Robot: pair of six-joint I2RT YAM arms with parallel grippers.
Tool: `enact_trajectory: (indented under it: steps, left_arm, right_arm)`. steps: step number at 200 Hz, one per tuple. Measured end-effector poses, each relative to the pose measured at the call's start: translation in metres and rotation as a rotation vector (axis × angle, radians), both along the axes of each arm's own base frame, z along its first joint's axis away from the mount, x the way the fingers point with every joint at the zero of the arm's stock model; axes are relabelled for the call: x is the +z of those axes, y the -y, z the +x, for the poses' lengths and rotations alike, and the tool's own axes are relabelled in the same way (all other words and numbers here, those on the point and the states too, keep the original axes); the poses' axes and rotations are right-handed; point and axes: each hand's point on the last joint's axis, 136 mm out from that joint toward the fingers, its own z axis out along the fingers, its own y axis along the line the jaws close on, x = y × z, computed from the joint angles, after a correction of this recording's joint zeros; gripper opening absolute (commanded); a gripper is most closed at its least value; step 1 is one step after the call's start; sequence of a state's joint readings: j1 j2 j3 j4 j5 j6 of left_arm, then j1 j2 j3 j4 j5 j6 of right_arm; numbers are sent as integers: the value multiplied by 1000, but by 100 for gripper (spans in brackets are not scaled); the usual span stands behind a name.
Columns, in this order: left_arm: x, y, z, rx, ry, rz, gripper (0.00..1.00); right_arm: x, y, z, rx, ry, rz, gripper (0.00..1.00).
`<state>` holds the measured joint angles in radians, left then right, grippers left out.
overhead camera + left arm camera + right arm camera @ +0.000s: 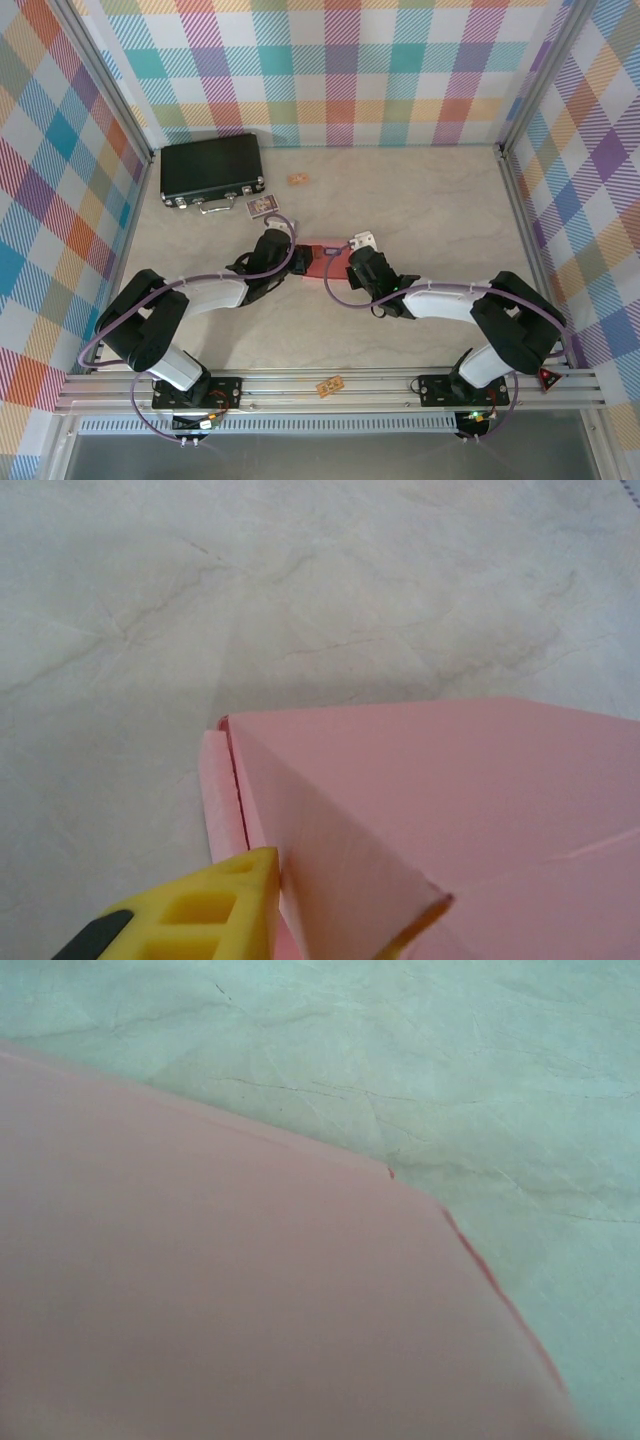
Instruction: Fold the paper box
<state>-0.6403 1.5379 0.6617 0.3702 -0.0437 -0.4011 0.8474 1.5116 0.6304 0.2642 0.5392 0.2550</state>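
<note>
Paper box (322,254), long axis left-right; right claw (346,262) closed at one end, left claw (298,257) unclear.

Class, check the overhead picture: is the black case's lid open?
No, the black case lies flat with its lid closed, near the far left corner of the table.
</note>
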Motion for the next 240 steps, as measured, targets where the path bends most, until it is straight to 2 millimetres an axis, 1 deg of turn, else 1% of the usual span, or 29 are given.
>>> enact_trajectory:
  steps: [26,68,107,157,240]
  left_arm:
    - [-4,-2,-4,1,-8,3,27]
    - [-4,-2,-6,-3,-8,2,25]
    - [-11,-5,-12,-4,-23,13,23]
    - [-17,-10,-17,-2,-36,20,24]
    - [-15,-11,-18,-1,-30,17,25]
  right_arm:
    - [-2,-1,-3,3,-5,1,12]
    - [-5,0,-6,-5,-16,4,12]
    - [-8,-1,-10,0,-27,3,12]
    - [-11,1,-13,-13,-45,7,12]
    - [-16,5,-20,-28,-81,6,12]
